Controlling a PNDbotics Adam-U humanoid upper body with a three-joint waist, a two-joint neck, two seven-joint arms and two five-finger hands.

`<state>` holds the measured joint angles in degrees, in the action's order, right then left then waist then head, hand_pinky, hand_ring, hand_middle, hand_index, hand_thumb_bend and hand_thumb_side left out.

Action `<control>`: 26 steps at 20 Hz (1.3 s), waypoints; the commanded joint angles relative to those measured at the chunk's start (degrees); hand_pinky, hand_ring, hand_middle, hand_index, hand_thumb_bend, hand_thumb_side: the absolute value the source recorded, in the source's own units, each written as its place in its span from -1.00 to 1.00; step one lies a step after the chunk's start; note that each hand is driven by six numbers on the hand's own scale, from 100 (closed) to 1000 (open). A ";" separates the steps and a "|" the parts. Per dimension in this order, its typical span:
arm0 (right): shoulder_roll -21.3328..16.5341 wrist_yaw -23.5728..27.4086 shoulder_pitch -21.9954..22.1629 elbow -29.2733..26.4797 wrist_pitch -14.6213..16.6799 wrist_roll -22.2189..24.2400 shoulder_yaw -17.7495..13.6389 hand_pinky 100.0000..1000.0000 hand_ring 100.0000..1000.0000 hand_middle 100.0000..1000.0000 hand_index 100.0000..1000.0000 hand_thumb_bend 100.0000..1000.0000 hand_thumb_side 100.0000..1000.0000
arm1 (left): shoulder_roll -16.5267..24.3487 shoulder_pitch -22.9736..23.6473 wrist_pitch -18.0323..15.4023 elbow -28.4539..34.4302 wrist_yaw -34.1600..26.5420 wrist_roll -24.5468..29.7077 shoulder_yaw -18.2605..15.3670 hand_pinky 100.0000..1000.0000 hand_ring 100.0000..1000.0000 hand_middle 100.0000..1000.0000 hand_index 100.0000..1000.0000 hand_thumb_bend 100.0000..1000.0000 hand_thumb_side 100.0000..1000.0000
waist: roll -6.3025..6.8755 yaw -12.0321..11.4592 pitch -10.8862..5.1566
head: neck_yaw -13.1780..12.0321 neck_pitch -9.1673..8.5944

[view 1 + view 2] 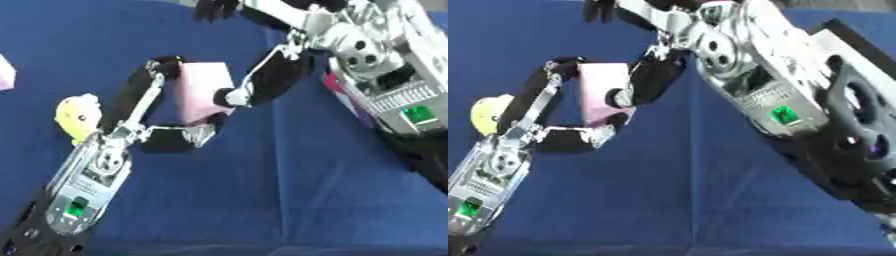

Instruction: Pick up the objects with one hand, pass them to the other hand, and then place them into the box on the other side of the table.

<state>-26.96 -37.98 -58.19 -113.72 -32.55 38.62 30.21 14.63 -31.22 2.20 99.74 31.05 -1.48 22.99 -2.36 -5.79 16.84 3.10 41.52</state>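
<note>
Step in hand: the handover is judged to be under way, with the pale pink, soft-looking rectangular block (203, 90) held above the blue-covered bench (289, 190), left of centre.
Left robot hand (166, 135): its dark fingers are curled round the pink block, one at the block's far left corner, another under its near edge.
Right robot hand (262, 82): a dark finger is pressed on the block's right face; whether the block is fully enclosed by it cannot be told.
Doing it well: the left robot hand is best kept closed until the block is clasped on two opposite faces by the right one; only then should the left fingers be released, so that the block is not dropped between the two.
Box: no box is clearly made out in either view.
Count, pink blocks: one in the hands; a second pink shape (5, 72) is seen at the far left edge.
Count, yellow things: one rounded yellow toy-like object (79, 116), lying on the bench just left of the left arm.
Count, robot hands: two, both at the block.
</note>
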 commanded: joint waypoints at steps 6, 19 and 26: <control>-0.91 -0.29 0.63 -0.87 -12.00 10.62 1.05 0.50 0.53 0.34 0.52 0.07 -0.90 | 0.37 -1.22 0.12 1.31 -0.16 -0.41 -0.41 0.48 0.03 0.05 0.07 -1.00 -0.49 | 0.30 -0.18 -1.53 | 0.30 -0.12; 0.05 -2.14 1.95 -0.87 -14.66 9.75 4.19 0.49 0.52 0.26 0.45 0.04 -0.93 | 0.02 -1.93 0.56 2.44 -1.21 -1.04 -0.24 0.46 0.02 0.04 0.07 -1.00 -0.50 | -0.01 -0.85 -1.38 | 0.74 0.08; 0.28 -0.94 2.18 -0.87 -17.28 5.79 4.44 0.49 0.49 0.12 0.32 -0.35 -0.93 | -0.21 -2.10 0.45 2.62 -1.51 -1.02 -0.06 0.46 0.02 0.04 0.07 -1.00 -0.49 | 0.03 -0.96 -1.17 | 0.73 0.25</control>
<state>-26.40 -39.13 -55.37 -113.72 -37.64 33.53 35.11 14.61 -32.34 2.79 101.20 29.89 -2.34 22.99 -2.54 -6.71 16.85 3.68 41.68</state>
